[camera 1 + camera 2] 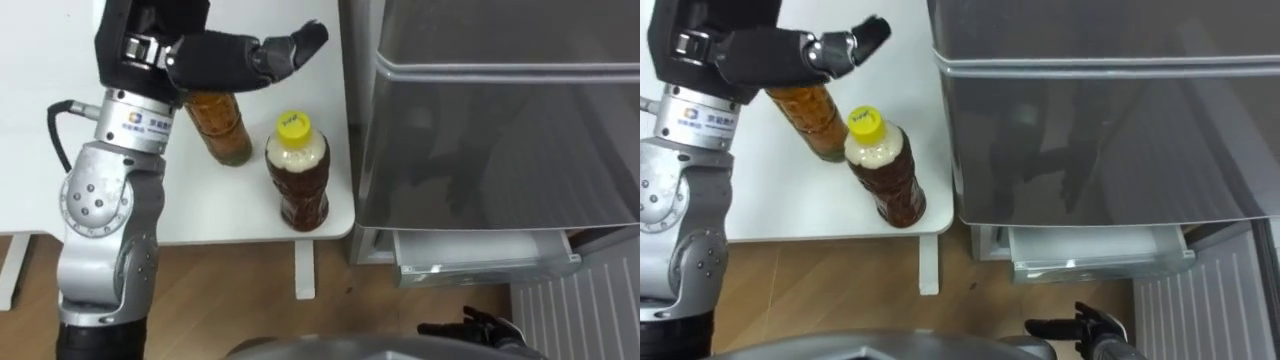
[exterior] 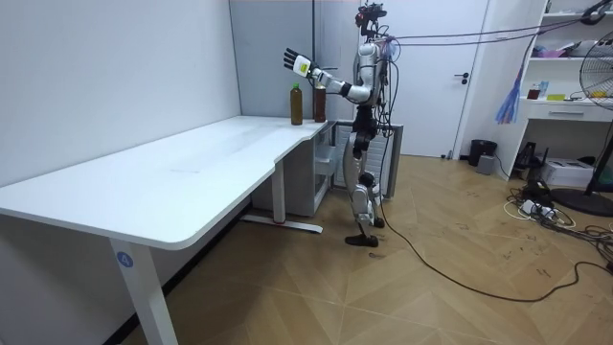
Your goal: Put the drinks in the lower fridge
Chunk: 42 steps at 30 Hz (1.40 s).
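Two drink bottles stand close together at the white table's (image 1: 250, 225) near right corner. The yellow-capped bottle (image 1: 297, 175) of dark tea stands nearest the fridge (image 1: 500, 120). Just behind and left of it is an amber bottle (image 1: 218, 125), its top hidden under my left hand (image 1: 215, 60). That hand hovers over it, open, with the fingers stretched toward the fridge. In the room view the raised left hand (image 2: 295, 63) is above both bottles (image 2: 297, 103). My right hand (image 1: 478, 328) hangs low in front of the fridge, fingers relaxed and holding nothing.
The grey fridge fills the right side, right beside the table's edge. A pale drawer front (image 1: 480, 262) shows under its upper door. Wooden floor (image 1: 230, 300) lies below, with a table leg (image 1: 304, 270) near the corner. I stand at the table's far end by the fridge.
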Tool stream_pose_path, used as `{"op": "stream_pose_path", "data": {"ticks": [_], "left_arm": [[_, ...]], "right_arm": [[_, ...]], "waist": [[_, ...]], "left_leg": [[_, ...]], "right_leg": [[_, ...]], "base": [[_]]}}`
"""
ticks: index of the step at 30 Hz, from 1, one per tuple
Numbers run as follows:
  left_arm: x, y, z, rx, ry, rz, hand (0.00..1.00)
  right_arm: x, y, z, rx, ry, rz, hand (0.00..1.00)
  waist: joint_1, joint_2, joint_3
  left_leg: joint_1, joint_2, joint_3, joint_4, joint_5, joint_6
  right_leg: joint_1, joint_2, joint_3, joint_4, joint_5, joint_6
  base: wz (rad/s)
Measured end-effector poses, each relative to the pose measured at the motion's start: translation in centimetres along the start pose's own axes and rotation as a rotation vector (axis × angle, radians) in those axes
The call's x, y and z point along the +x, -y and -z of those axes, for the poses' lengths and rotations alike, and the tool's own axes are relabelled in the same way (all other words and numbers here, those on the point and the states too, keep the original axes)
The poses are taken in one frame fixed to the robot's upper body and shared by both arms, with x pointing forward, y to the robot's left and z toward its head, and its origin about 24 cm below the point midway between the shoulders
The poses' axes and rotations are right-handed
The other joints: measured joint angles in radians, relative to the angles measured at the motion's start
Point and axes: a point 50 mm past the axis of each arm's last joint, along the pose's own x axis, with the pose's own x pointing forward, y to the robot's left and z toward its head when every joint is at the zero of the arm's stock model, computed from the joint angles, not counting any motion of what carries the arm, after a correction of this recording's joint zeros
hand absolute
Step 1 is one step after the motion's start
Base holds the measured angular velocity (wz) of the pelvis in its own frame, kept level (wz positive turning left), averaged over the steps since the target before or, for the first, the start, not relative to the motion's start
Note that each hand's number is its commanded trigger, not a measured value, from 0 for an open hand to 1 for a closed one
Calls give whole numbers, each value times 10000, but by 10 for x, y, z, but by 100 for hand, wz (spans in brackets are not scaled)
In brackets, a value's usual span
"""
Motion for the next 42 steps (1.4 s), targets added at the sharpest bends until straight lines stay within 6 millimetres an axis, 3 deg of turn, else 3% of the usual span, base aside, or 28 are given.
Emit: {"op": "stream_pose_path", "data": {"ticks": [6,17,28,34,42], "left_arm": [[0,5,-8,-538,377,836,0],[0,9,-4,-793,36,1680,0],[-18,12,15,-1336,-1333,1641,0],[-24,12,31,-1702,-2195,1670,0],[-24,15,33,-1828,-2363,1877,0]], "right_arm": [[0,0,1,7,-33,-6,0],[0,1,1,0,-296,-53,0],[0,6,1,24,-340,217,0],[-1,8,1,-3,-384,270,0],[-1,9,1,-38,-465,187,0]], "waist": [[52,-31,-8],[124,-8,-26],[72,254,-53],[104,281,2],[101,278,3]], "left_leg": [[31,1,-6,-1,0,0],[-9,1,-3,80,4,8],[-2,-6,-51,118,4,8],[-19,-1,-41,130,4,8],[-27,-1,-40,131,4,8]], "right_leg": [[25,0,28,1,0,0],[27,-1,26,29,7,1],[73,2,-4,26,7,1],[53,3,6,30,7,1],[49,3,12,38,7,1]], "base": [[0],[0],[0],[0],[0]]}}
